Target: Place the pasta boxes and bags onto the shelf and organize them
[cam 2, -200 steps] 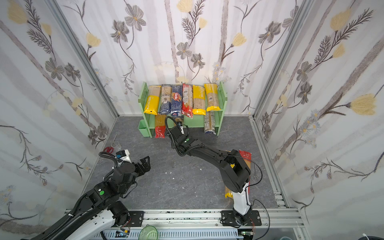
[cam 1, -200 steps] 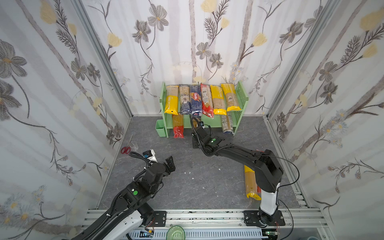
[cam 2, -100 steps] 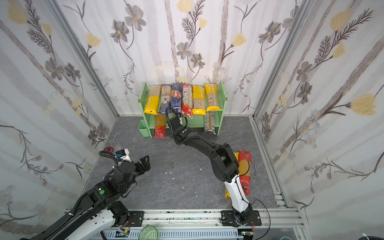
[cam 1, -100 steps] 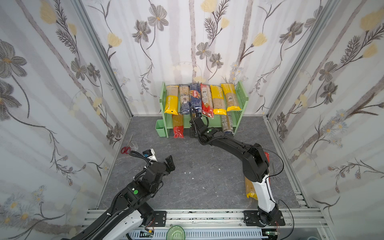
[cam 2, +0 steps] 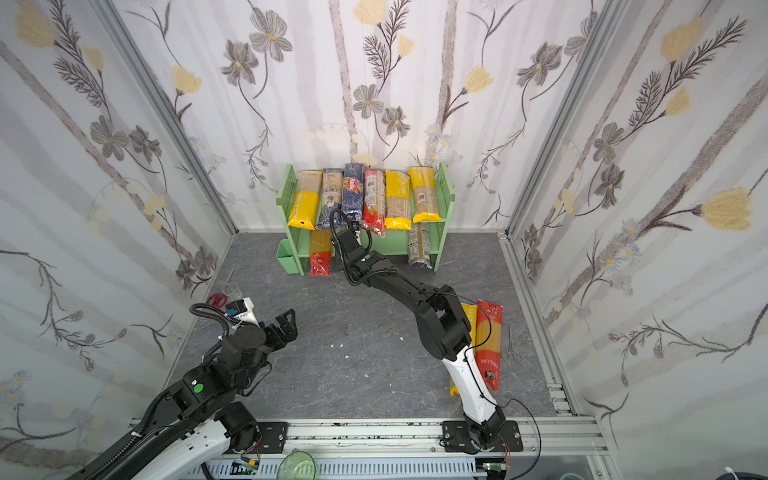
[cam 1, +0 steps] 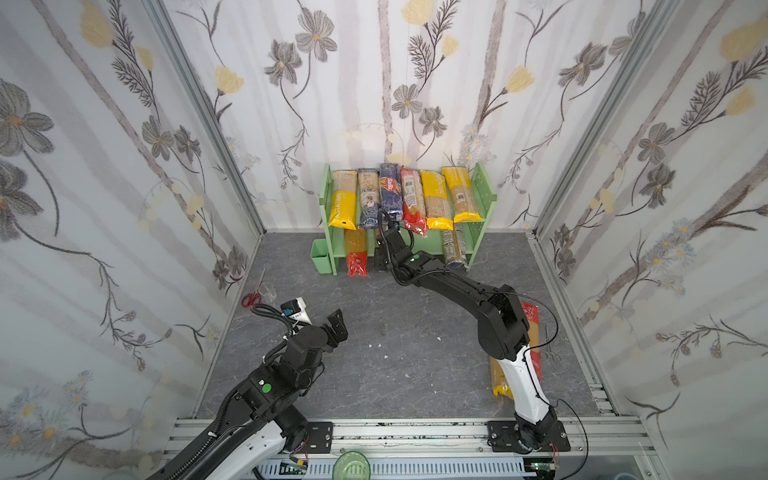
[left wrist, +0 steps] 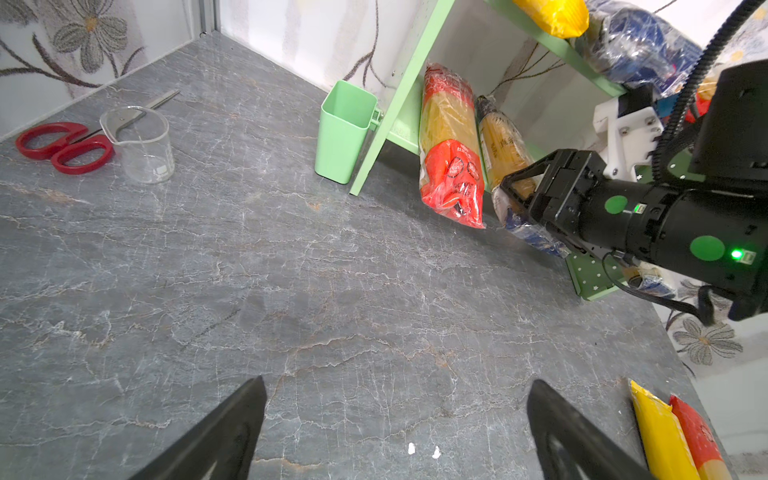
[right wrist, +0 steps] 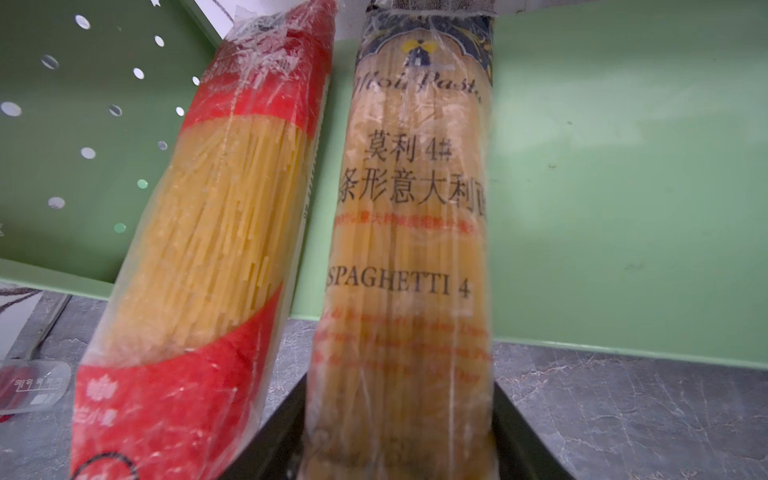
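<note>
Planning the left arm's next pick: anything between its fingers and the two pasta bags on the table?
Only bare table and a few white crumbs lie between. But the right arm stands over the yellow bag and red bag, partly covering them from above.

The green two-tier shelf (cam 1: 485, 195) stands against the back wall. On its top tier six packs lie side by side, front ends overhanging: a yellow-ended bag (cam 1: 344, 205), a navy bag (cam 1: 368, 201), the blue Barilla box (cam 1: 390, 191), a red bag (cam 1: 412, 201) and two yellow bags (cam 1: 434, 201). On the lower tier a red-ended bag (cam 1: 356, 255) lies just beside a spaghetti bag (right wrist: 407, 249) (dark-ended, clear middle), with a third bag (cam 1: 454, 249) at the right end. A red pack (cam 2: 488, 345) and a yellow pack (cam 2: 468, 314) lie on the desk (cam 1: 395, 332).
</note>
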Controlling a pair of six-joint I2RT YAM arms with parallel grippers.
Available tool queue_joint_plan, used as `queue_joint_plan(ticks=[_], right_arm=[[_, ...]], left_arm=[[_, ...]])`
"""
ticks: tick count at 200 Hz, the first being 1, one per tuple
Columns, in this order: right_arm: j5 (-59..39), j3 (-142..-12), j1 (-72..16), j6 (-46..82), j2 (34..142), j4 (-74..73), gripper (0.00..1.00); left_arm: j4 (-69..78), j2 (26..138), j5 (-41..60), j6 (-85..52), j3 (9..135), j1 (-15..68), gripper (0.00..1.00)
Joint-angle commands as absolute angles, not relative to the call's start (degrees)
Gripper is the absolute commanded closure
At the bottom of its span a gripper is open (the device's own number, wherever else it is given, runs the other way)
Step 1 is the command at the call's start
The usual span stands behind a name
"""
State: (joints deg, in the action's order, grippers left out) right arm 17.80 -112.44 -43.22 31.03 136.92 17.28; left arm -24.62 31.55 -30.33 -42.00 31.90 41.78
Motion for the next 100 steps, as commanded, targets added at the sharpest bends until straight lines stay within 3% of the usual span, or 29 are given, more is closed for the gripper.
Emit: queue_joint_plan(ticks=[1,59,100], right_arm=[[16.9,-113.2,-43.2,30.7,137.4,12.4,0.36],[13.2,-113.2,-43.2,29.9,136.4,13.0,0.33],[12.6,-112.3,-43.2,28.3,134.4,14.4,0.20]], left_arm=[[-24.4,31.4,-31.0,-41.7,31.9,41.7,0.00],[-24.4,30.8,-30.4,-41.5,32.1,41.7,0.00],[-24.4,30.9,-29.5,-41.1,32.6,41.7,0.00]])
